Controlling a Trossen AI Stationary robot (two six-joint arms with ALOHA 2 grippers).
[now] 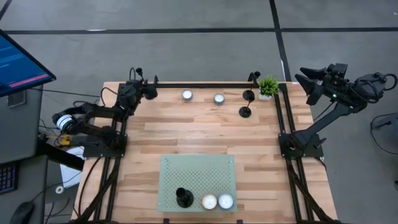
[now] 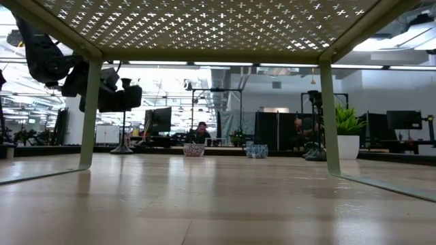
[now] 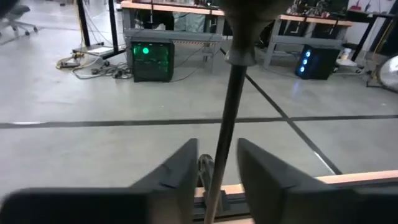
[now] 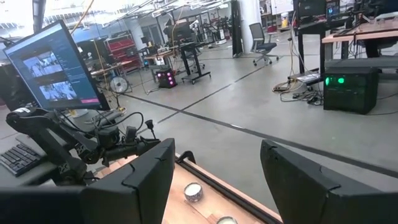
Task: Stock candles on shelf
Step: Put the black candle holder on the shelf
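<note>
Perforated green shelf (image 1: 198, 167) sits at the table's near edge, well apart from both grippers, with two candles (image 1: 217, 201) already stocked side by side on it beside a black holder (image 1: 183, 198); by that count the job looks about half done. Two loose candles (image 1: 203, 96) wait on the wooden table (image 1: 186, 134) along its far edge, near the left gripper (image 1: 152, 90) and between it and the right gripper (image 1: 306, 83), which hangs beyond the table's corner. Two black stands (image 1: 247, 103) and a small potted plant (image 1: 268, 86) crowd the stretch between those candles and the right gripper, a likely obstacle to its reach. From table height, the shelf's underside fills the top, with both loose candles far beyond it. Past the left wrist, the left gripper's fingers (image 3: 183, 171) stand narrowly apart, a dark rod (image 3: 233, 106) showing in the gap; contact cannot be told. Past the right wrist, the right gripper's jaws gape wide and empty, two candles well ahead.
</note>
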